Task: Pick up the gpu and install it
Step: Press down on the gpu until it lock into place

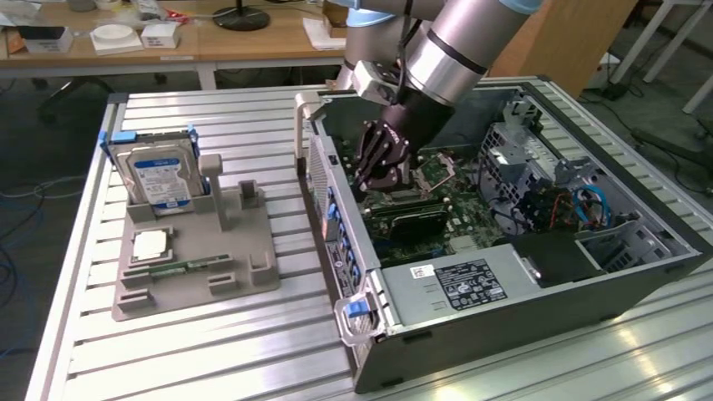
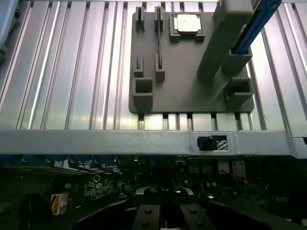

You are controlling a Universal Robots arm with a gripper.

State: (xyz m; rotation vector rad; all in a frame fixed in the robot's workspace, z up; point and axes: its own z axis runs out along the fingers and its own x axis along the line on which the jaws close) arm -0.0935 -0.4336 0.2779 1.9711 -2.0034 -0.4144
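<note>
the gripper [image 1: 385,171] is lowered inside the open computer case [image 1: 535,292], just above the motherboard [image 1: 446,213]. the jaws are closed together. the gpu [image 1: 415,219] is seen as a dark card on the motherboard, just beside the jaws. the grey holder [image 2: 184,76] is placed on the bench [image 1: 223,351], with the hard drive [image 1: 156,171] standing in it.

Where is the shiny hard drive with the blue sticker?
The hard drive stands upright in the grey holder on the metal table, on the exterior view's left, away from the open computer case.
</note>
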